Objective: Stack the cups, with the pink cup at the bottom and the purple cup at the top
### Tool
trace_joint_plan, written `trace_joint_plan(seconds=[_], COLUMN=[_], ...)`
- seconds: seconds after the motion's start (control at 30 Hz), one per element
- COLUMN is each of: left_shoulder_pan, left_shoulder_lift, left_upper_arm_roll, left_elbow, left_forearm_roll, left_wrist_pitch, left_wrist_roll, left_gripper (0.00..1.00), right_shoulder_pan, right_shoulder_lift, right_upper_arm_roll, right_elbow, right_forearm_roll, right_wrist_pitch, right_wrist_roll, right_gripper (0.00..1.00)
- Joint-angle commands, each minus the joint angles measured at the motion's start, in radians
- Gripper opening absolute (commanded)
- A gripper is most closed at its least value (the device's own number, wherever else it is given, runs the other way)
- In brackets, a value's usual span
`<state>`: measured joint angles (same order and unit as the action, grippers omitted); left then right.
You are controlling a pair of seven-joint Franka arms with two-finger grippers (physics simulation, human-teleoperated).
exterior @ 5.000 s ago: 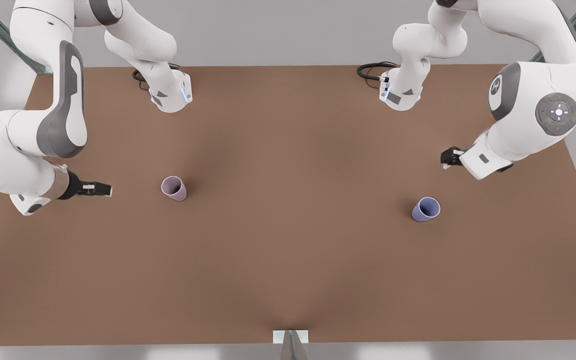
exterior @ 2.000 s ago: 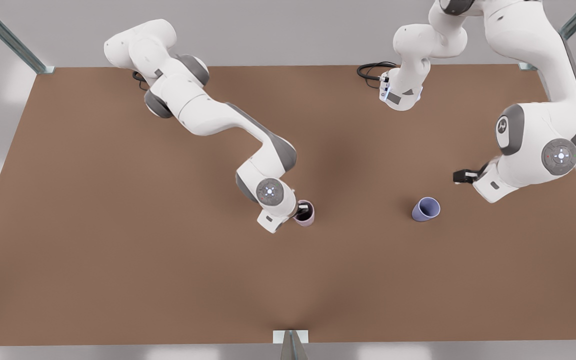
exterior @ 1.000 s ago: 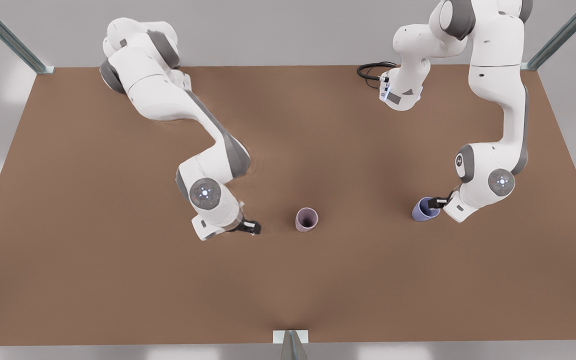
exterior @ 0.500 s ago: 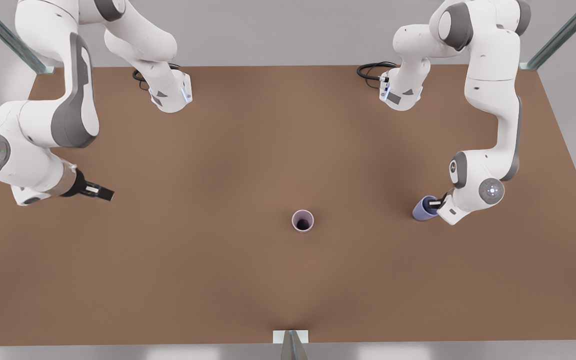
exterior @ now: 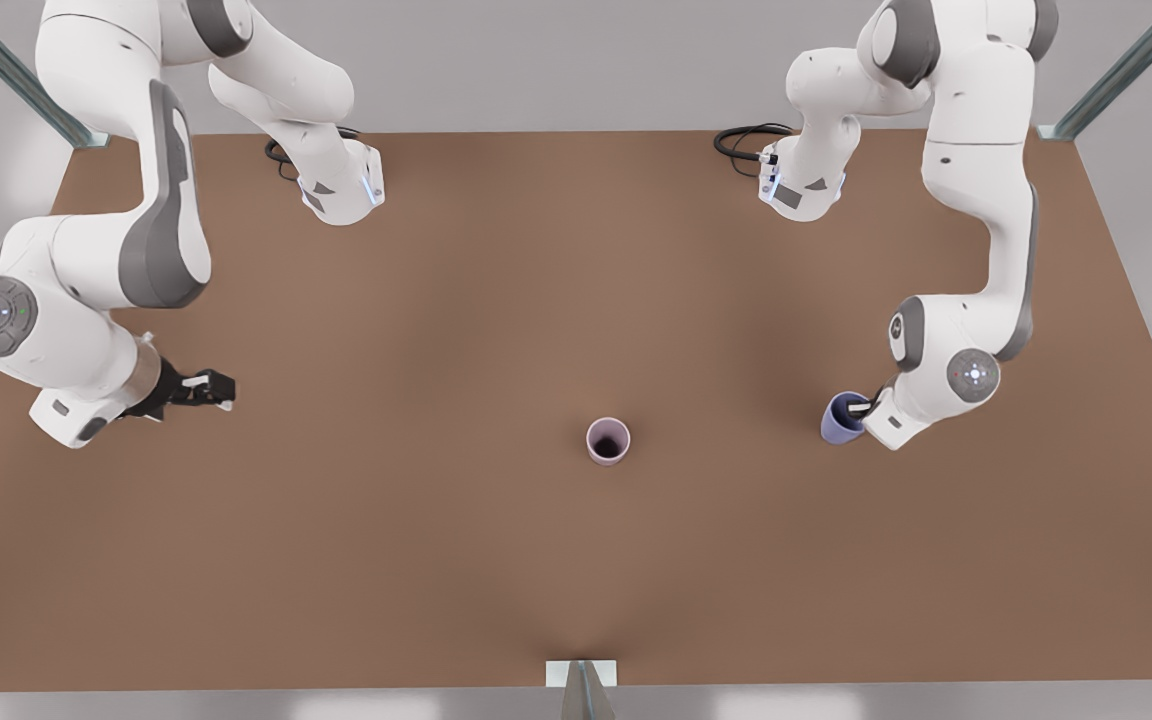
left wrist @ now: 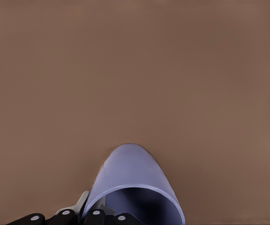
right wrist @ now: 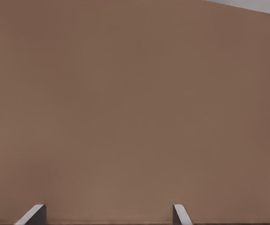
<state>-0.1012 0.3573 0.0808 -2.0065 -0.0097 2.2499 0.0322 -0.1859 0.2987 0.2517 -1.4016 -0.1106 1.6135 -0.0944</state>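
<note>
While the pink cup (exterior: 608, 441) stands upright mid-table (exterior: 496, 330), the left gripper (exterior: 870, 405) pinches the purple cup's (exterior: 841, 418) rim at the front view's right; the right gripper (exterior: 208, 388) hovers spread wide, empty, far opposite.

The front view hangs high over the brown table (exterior: 496, 560), looking almost straight down from the near edge, arm bases along the far edge. Both arms and both cups fit in it, so it stands well back.

The left wrist view rides the arm on the front view's right, very close in, looking down past dark finger parts onto the purple cup (left wrist: 134, 187) and bare tabletop; that same purple cup (exterior: 841, 418) sits under that arm's wrist in the front view.

The right wrist view rides the arm on the front view's left, facing down at plain table (right wrist: 135, 112) with a pale strip beyond its edge, two light fingertips (right wrist: 34, 214) poking in.
</note>
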Motion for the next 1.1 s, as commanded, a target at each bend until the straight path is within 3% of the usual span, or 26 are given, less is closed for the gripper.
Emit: trace_joint_plan(seconds=[0.0, 0.13, 0.2, 0.47, 1.07], left_shoulder_pan=[-0.058, -0.138, -0.221, -0.436, -0.491], left_shoulder_lift=[-0.026, -0.015, 0.075, 0.239, 0.33], left_upper_arm_roll=[-0.001, -0.076, -0.095, -0.096, -0.096], left_elbow=[0.032, 0.162, 0.397, 0.716, 0.764], left_forearm_roll=[-0.01, -0.01, -0.007, -0.062, -0.072], left_wrist_pitch=[-0.039, -0.17, -0.349, -0.421, -0.3], left_wrist_roll=[-0.083, -0.36, -0.547, -0.879, -0.914], left_gripper=[0.21, 0.21, 0.21, 0.21, 0.21], right_shoulder_pan=[-0.009, -0.007, -0.007, -0.006, -0.009], right_shoulder_lift=[-0.003, -0.003, -0.003, -0.001, 0.0], right_upper_arm_roll=[-0.006, -0.008, -0.006, -0.023, -0.023], right_elbow=[-0.002, 0.001, 0.001, -0.003, -0.003], right_forearm_roll=[-0.003, -0.003, -0.003, 0.06, 0.06], right_wrist_pitch=[-0.035, -0.003, -0.012, 0.003, -0.018], right_wrist_roll=[0.028, 0.044, 0.136, 0.179, 0.217], right_gripper=[1.0, 1.0, 1.0, 1.0, 1.0])
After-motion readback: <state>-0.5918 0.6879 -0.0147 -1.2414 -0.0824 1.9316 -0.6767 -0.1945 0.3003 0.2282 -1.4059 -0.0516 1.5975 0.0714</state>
